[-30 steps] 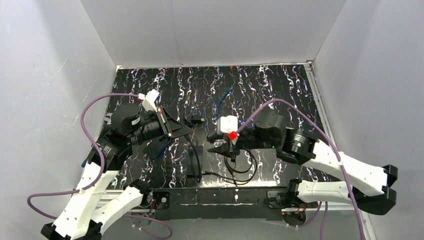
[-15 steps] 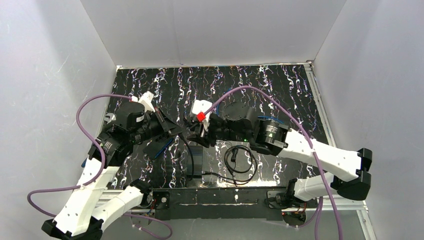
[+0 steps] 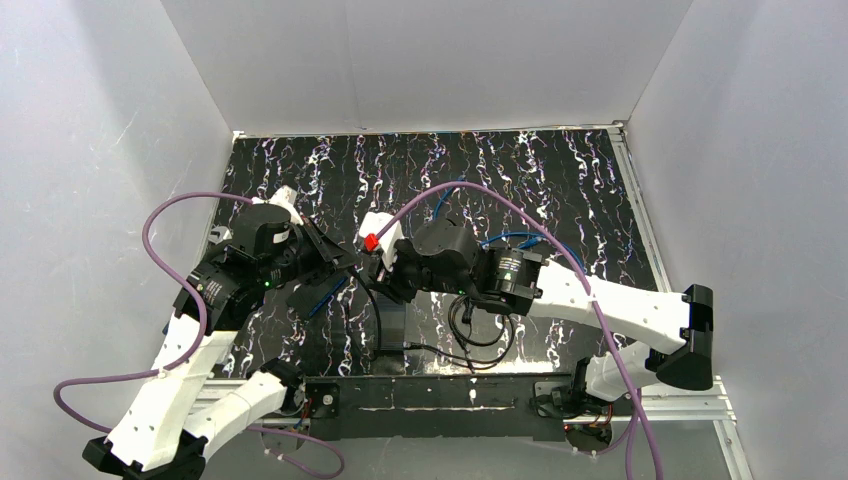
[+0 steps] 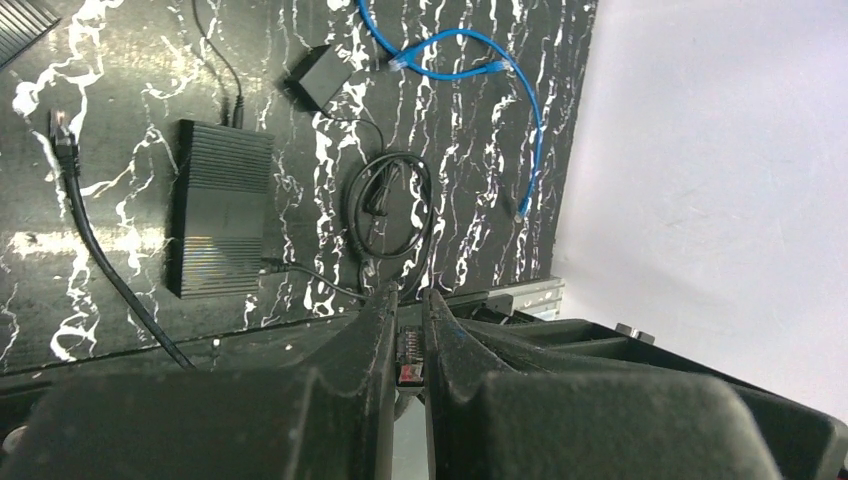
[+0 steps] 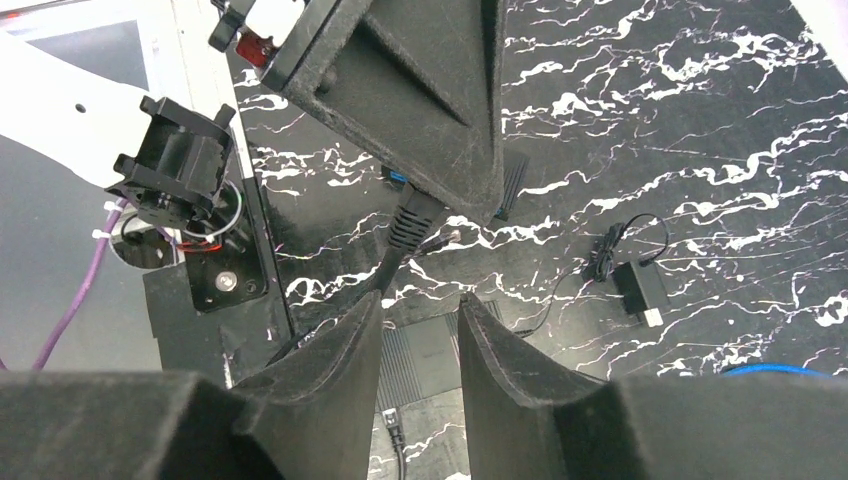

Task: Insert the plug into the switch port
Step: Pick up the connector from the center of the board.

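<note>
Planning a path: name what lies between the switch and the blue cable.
A coiled black cord lies there, shown in the left wrist view.

The switch is set on the table close to the middle of the near edge. A coiled cable is laid to its right, with a small gap between them. The plug is placed behind the switch and a little to the left, and its cable is run down the switch's left side toward the near edge. A power block is found behind the switch, and a long cable is spread behind that, nearer the right edge.
</note>
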